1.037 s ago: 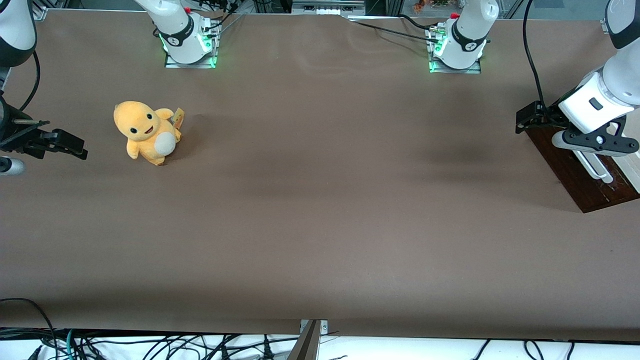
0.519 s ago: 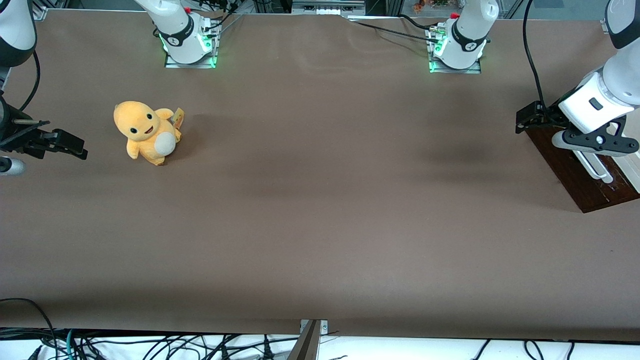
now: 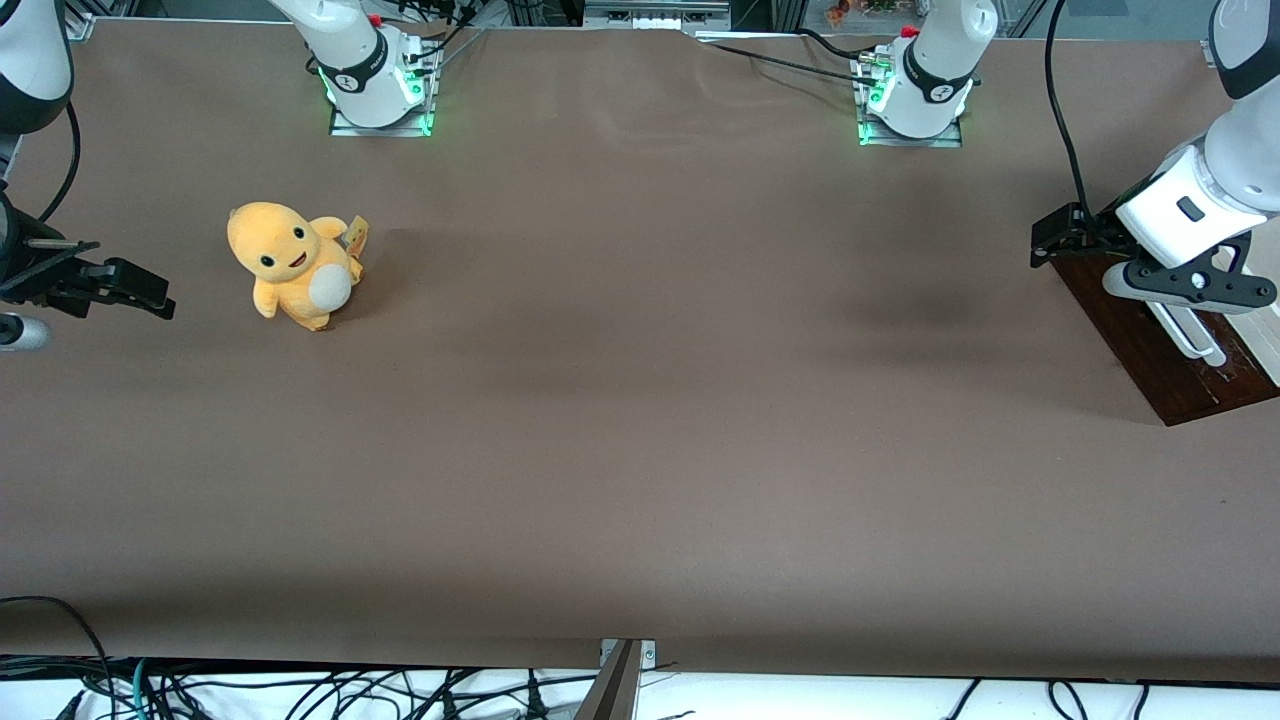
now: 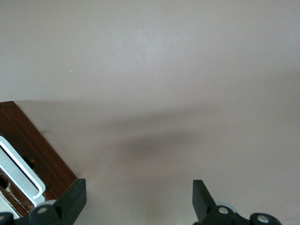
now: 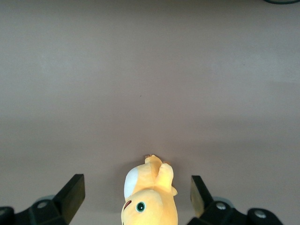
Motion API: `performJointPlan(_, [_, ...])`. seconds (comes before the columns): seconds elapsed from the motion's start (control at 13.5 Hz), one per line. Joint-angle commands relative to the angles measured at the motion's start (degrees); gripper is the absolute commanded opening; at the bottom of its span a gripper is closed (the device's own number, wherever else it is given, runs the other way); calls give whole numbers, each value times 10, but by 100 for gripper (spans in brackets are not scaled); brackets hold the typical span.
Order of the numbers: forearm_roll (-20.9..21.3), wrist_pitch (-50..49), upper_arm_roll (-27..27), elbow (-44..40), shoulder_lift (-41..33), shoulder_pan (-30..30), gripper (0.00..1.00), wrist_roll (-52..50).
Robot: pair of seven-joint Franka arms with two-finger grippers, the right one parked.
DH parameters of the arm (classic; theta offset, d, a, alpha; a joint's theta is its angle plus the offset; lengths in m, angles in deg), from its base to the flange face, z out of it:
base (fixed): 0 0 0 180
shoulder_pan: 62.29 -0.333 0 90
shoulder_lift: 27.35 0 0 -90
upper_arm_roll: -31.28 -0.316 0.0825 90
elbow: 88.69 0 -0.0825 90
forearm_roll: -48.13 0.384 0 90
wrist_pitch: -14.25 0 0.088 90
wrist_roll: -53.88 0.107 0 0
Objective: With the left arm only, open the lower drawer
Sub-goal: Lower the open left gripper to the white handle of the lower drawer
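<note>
The lower drawer [image 3: 1140, 340] shows as a dark brown wooden panel with a long white bar handle [image 3: 1188, 335], at the working arm's end of the table. My left arm [image 3: 1215, 190] reaches over it. Its black gripper [image 3: 1190, 283] hovers high above the table, off to the side of the handle. In the left wrist view the gripper [image 4: 139, 199] is open, its two fingers wide apart with only bare table between them. One fingertip [image 4: 75, 197] is beside the corner of the drawer [image 4: 35, 145]. The white handle [image 4: 18, 168] lies outside the fingers, and nothing is held.
A yellow plush toy [image 3: 295, 265] sits toward the parked arm's end of the table and also shows in the right wrist view [image 5: 150, 197]. The two arm bases [image 3: 910, 100] stand at the edge farthest from the front camera. A cream cabinet panel [image 3: 1262, 340] borders the drawer.
</note>
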Motion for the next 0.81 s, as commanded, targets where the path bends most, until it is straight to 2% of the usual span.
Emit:
performJointPlan(0.0, [14, 0, 16, 3, 7, 2, 100, -29])
performJointPlan(0.22, [33, 0, 25, -10, 21, 2, 100, -74])
performJointPlan(0.59, [39, -28, 21, -13, 69, -2, 100, -170])
performJointPlan(0.74, [79, -60, 21, -13, 91, -4, 100, -178])
